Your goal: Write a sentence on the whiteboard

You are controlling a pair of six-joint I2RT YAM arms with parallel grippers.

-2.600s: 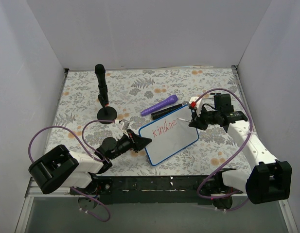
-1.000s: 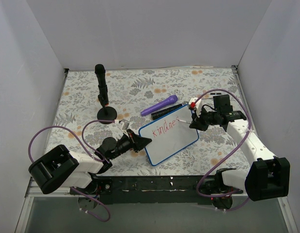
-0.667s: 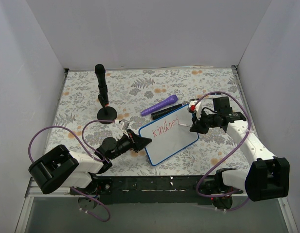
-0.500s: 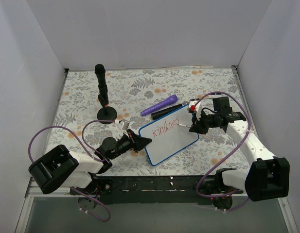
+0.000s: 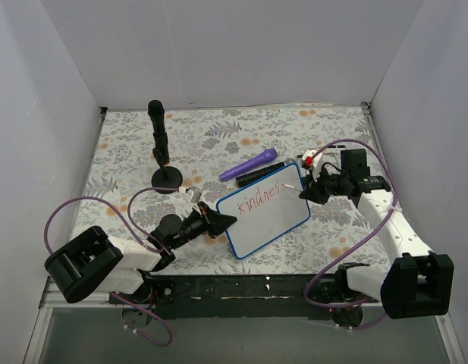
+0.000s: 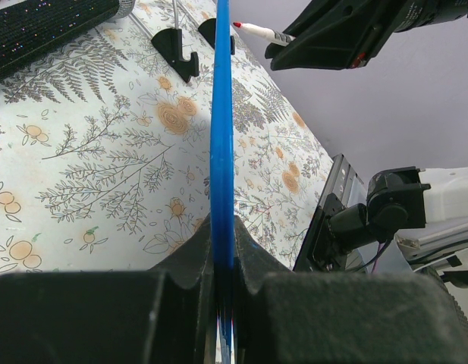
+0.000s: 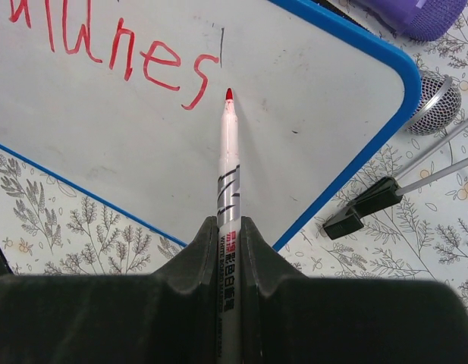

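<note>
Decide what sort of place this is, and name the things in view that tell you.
Probably a robot test booth, not a classroom: plain white walls box in a floral mat, and a left arm and right arm bolted at its near edge work over a small whiteboard.

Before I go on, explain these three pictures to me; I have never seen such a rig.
The machine is a two-armed robot. One picture looks down from above and behind it; the other two come from a camera on each wrist. A floral mat lies under everything. On it are a blue-framed whiteboard, a purple cylinder and a black upright stand. The left gripper is shut on the whiteboard's edge, apparently steadying it. The right gripper is shut on a red marker, its tip just past the red writing, which reads "kindnes" so far.
</note>
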